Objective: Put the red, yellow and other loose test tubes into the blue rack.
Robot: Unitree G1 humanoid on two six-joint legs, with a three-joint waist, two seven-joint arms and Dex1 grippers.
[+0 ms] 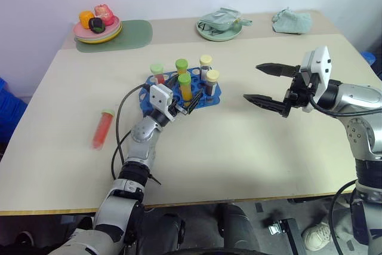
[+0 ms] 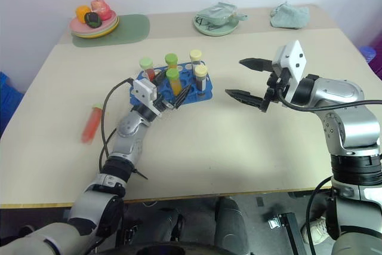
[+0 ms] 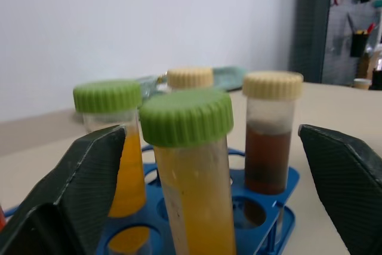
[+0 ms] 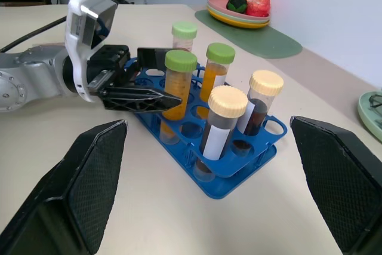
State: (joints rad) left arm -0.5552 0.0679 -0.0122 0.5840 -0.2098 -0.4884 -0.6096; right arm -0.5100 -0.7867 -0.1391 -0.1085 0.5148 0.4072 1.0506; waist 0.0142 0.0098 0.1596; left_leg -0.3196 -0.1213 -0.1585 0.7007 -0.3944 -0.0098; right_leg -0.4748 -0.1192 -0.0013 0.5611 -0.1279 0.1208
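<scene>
The blue rack stands mid-table and holds several capped tubes. A yellow tube with a green cap stands in a front hole. My left gripper is open, one finger on either side of that tube, apart from it. Other tubes in the rack carry green caps or cream caps, the cream ones over dark brown liquid. A loose red tube lies on the table, left of my left arm. My right gripper hovers open and empty to the right of the rack.
A plate of toy food sits on a green mat at the back left. A green dish with a cloth and a crumpled cloth lie at the back right. A black cable loops beside my left arm.
</scene>
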